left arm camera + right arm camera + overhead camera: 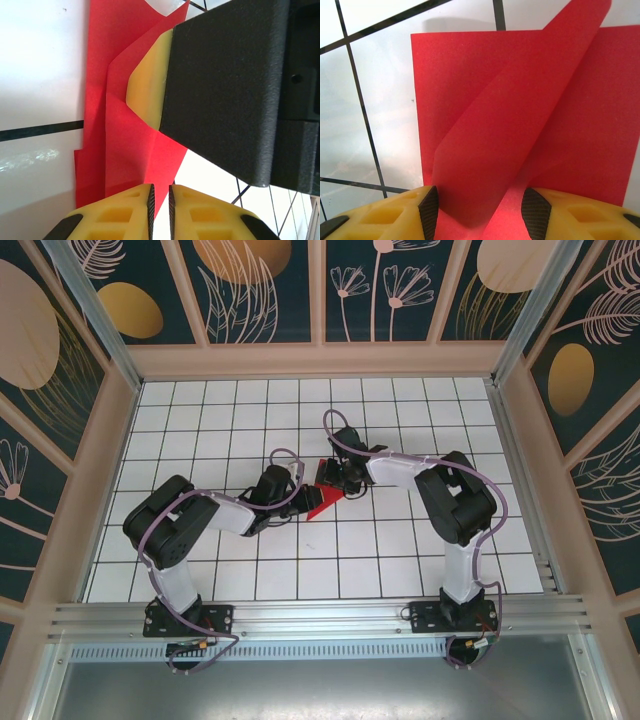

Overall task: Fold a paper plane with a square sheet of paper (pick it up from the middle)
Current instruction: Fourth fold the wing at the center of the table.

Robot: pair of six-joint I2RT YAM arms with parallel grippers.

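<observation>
Apart, our right jaws straddle the thin red paper square to crease it — left jaws, nearly together, likely anchor nine o'clock.

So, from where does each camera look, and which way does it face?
Top external: above and behind the arms, facing down at the tiled table; both arms, left gripper and right gripper meeting at the red paper.
Left wrist: on the left wrist, facing the paper; own yellow fingers, plus one right finger.
Right wrist: on the right wrist, facing the paper's raised flap; own fingers.
Shared: the red paper.
</observation>
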